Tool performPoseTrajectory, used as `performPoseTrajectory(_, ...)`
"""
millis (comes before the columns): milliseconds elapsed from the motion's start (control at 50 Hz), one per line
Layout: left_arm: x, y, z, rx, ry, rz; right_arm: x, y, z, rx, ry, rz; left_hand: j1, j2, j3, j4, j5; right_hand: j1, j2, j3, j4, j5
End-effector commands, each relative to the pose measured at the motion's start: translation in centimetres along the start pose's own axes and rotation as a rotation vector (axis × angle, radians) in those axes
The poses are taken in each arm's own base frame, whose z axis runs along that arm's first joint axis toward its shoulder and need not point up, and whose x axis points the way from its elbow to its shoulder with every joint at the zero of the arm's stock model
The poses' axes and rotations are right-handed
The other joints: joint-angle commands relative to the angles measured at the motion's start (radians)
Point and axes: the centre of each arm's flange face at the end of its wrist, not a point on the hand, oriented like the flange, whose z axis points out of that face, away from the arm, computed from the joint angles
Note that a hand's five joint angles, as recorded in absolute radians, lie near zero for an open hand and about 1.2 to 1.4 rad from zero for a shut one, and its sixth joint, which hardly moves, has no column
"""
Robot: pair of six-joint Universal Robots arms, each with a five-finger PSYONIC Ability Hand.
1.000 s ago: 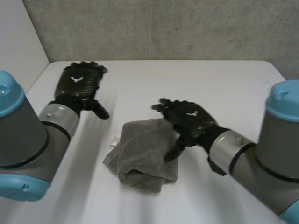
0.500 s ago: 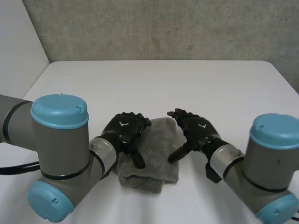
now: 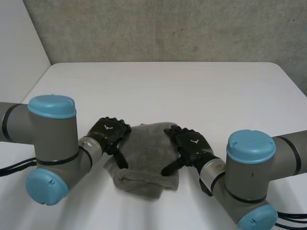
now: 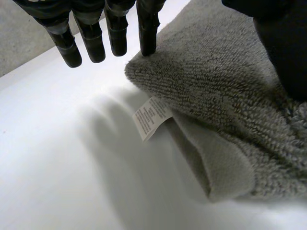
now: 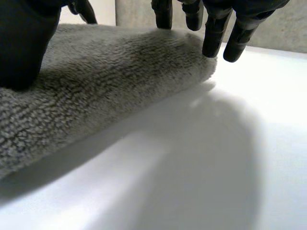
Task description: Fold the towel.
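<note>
Towel (image 3: 146, 153), grey, already doubled into thick bundle, on near middle of white surface (image 3: 192, 91). Left hand (image 3: 109, 133) at its far left corner: fingers (image 4: 147, 28) straight, slightly spread, one tip touching corner, thumb on top. Right hand (image 3: 188, 143) at right edge: fingers (image 5: 213, 33) straight over far right corner, thumb on cloth. Neither pinches. Step, likely: setting grip for another fold. Next needs fingers under far edge, both lifting evenly.

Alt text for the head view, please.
A roughly folded grey towel lies on the white table, with the left hand open at its left edge and the right hand open at its right edge.
</note>
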Motion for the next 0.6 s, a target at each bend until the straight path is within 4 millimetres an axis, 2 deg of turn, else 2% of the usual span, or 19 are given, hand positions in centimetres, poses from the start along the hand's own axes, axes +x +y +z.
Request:
performPoseTrajectory(20,0.21,0.87,0.25,-0.027,0.008,-0.008,0.24,-0.10,0.12,0.009,0.011,-0.049,-0.096,-0.059,-0.038,-0.047,-0.046,-0.099,-0.084,0.014,0.028,-0.064)
performPoseTrajectory(380,0.21,0.91,0.12,-0.029,0.007,-0.009,0.15,0.18,0.17,0.003,0.007,-0.136,-0.096,-0.059,-0.038,-0.047,-0.046,-0.099,-0.084,0.014,0.028,-0.064)
performPoseTrajectory(600,0.23,0.99,-0.02,-0.033,0.007,-0.010,1.01,0.24,0.53,-0.009,0.027,-0.172,-0.096,-0.059,-0.038,-0.047,-0.046,-0.099,-0.084,0.014,0.028,-0.064)
